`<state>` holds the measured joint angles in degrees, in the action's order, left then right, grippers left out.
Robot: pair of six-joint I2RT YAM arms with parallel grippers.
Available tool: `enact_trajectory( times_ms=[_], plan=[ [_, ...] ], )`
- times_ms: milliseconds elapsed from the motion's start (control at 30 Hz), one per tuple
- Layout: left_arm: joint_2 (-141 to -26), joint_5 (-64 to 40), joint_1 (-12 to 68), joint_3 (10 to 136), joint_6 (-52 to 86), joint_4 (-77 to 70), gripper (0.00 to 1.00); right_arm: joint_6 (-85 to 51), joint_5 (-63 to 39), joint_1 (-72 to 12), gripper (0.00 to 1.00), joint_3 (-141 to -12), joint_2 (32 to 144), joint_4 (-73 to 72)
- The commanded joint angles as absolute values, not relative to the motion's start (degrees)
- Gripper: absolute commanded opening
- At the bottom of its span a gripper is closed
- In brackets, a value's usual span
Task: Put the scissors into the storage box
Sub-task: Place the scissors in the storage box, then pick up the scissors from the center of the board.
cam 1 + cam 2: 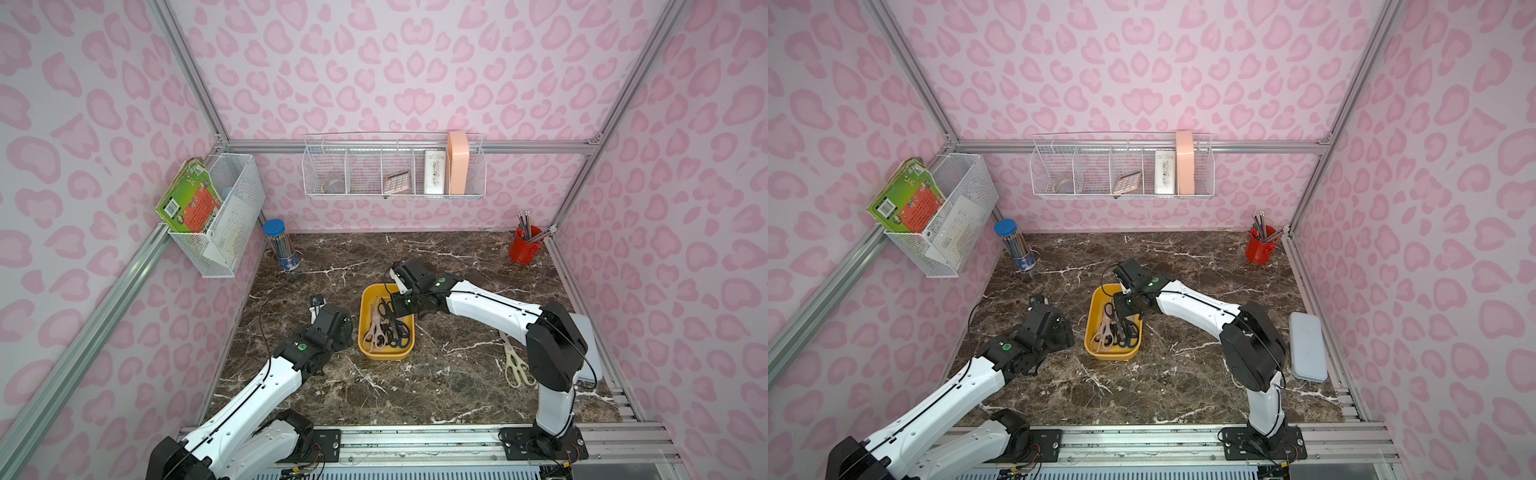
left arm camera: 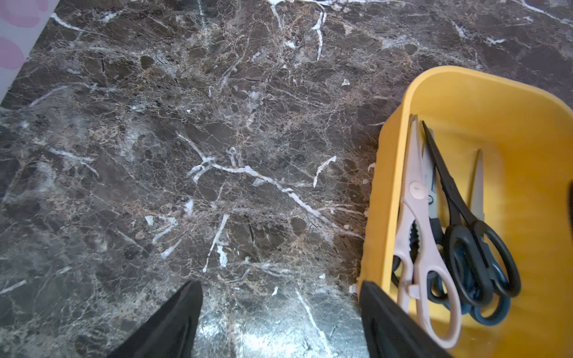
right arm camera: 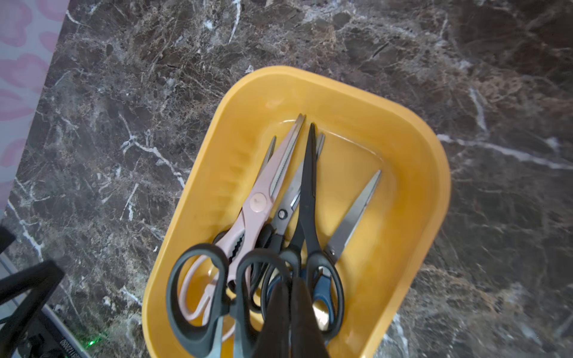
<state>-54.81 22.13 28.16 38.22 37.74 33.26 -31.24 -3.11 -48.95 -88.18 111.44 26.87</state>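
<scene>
The yellow storage box (image 1: 365, 324) (image 1: 1090, 328) sits mid-table with several scissors lying in it: a pale pink pair (image 3: 257, 204) (image 2: 415, 217), a black pair (image 3: 308, 186) and a dark blue-handled pair (image 2: 493, 313). My right gripper (image 3: 291, 280) (image 1: 397, 322) hangs over the box, shut on one handle ring of a dark grey-handled pair (image 3: 198, 294), which is raised above the others. My left gripper (image 2: 279, 288) (image 1: 316, 305) is open and empty over bare marble just left of the box. A cream-white pair (image 1: 515, 365) lies on the table at the right, partly behind the right arm.
A pale grey-blue case (image 1: 1307, 347) lies by the right edge. A red cup of pencils (image 1: 525, 249) stands back right, and a blue-lidded pencil tube (image 1: 282, 247) back left. White wire baskets (image 1: 395, 170) (image 1: 224, 216) hang on the walls.
</scene>
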Motion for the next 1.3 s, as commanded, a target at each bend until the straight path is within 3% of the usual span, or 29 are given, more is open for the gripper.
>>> enact_trajectory(
  times_ms=[0, 67, 167, 200, 233, 400, 533, 667, 733, 767, 967, 1100, 1267],
  plan=[
    [-53.6, 23.6, 28.1, 38.2, 38.5, 35.1, 0.84, -32.4, 0.5, -48.4, 0.00, -91.1, 115.2, 26.3],
    [-52.9, 23.8, 28.2, 38.1, 38.7, 36.1, 0.84, -32.2, 2.0, -48.3, 0.01, -91.9, 116.8, 26.6],
    [-51.5, 24.0, 28.1, 37.1, 39.0, 36.6, 0.85, -32.2, 2.4, -48.0, 0.31, -92.3, 117.4, 26.2],
    [-51.2, 24.2, 28.2, 36.8, 39.4, 36.9, 0.86, -31.7, 2.1, -48.0, 0.47, -92.0, 116.8, 25.5],
    [-50.8, 24.1, 28.2, 36.5, 39.5, 36.8, 0.87, -31.7, 2.1, -48.1, 0.52, -91.9, 116.2, 25.3],
    [-49.7, 23.6, 28.2, 39.0, 39.2, 38.9, 0.87, -29.7, 3.7, -47.1, 0.53, -88.3, 108.6, 25.7],
    [-49.7, 22.7, 31.8, 46.8, 33.8, 39.9, 0.87, -29.1, 7.0, -43.2, 0.53, -72.6, 94.1, 25.0],
    [-52.8, 17.5, 40.6, 51.2, 20.6, 29.7, 0.87, -33.7, 12.9, -37.7, 0.52, -57.5, 81.8, 30.9],
    [-56.3, 13.4, 44.5, 52.4, 17.2, 24.8, 0.87, -38.2, 17.2, -36.9, 0.79, -51.0, 77.3, 33.8],
    [-58.4, 10.8, 46.0, 52.5, 16.0, 22.2, 0.87, -40.2, 17.9, -36.3, 0.83, -47.7, 75.3, 34.9],
    [-69.3, 4.5, 49.3, 52.1, 16.0, 13.1, 0.85, -53.3, 20.0, -34.5, 0.81, -37.1, 66.8, 40.0],
    [-72.9, 4.0, 49.3, 52.4, 17.1, 12.7, 0.84, -54.9, 14.5, -34.4, 0.78, -29.9, 63.8, 34.5],
    [-73.1, 6.4, 49.3, 52.7, 17.6, 16.4, 0.84, -56.4, 11.6, -35.6, 0.72, -27.8, 63.5, 37.9]
  ],
)
